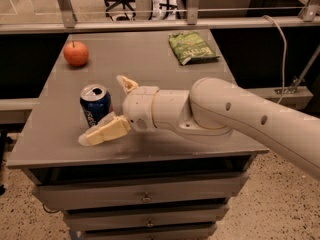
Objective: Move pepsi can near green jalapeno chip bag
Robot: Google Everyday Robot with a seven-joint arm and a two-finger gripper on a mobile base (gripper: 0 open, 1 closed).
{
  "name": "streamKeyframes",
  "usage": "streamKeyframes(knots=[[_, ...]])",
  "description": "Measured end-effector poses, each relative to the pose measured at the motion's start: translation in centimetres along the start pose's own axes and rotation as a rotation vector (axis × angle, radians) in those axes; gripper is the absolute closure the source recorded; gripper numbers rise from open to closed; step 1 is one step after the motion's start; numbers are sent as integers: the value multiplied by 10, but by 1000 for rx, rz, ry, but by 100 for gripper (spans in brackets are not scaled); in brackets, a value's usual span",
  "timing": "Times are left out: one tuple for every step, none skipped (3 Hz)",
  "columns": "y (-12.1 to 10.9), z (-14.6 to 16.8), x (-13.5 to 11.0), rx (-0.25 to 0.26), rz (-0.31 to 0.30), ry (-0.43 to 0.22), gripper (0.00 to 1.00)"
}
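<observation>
The pincer (106, 110) lay low over the near-left part of the grey tabletop (150, 59). Its pale fingers (106, 130) were spread wide apart, one on the near side and one on the far side of the upright pepsi can (94, 104), apparently placed to close on it. The white arm (240, 119) reached in from the right. The green jalapeno chip bag (192, 47) lay flat at the far right, well apart from the can. A red apple (76, 53) sat far left.

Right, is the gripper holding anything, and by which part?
Nothing is held. The gripper is open, its fingers spread on either side of the pepsi can, which stands upright on the table.
</observation>
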State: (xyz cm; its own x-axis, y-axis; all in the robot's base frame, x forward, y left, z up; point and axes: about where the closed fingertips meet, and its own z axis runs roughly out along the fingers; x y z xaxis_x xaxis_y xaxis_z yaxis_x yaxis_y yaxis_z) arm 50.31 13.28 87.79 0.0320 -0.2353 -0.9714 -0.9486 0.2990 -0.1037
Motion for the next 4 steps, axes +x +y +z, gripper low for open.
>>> streamKeyframes(knots=[[-2, -9, 0, 6, 22, -4, 17], [-3, -11, -1, 7, 37, -12, 41], [-6, -18, -6, 20, 34, -15, 64], [-15, -36, -19, 58, 10, -9, 87]])
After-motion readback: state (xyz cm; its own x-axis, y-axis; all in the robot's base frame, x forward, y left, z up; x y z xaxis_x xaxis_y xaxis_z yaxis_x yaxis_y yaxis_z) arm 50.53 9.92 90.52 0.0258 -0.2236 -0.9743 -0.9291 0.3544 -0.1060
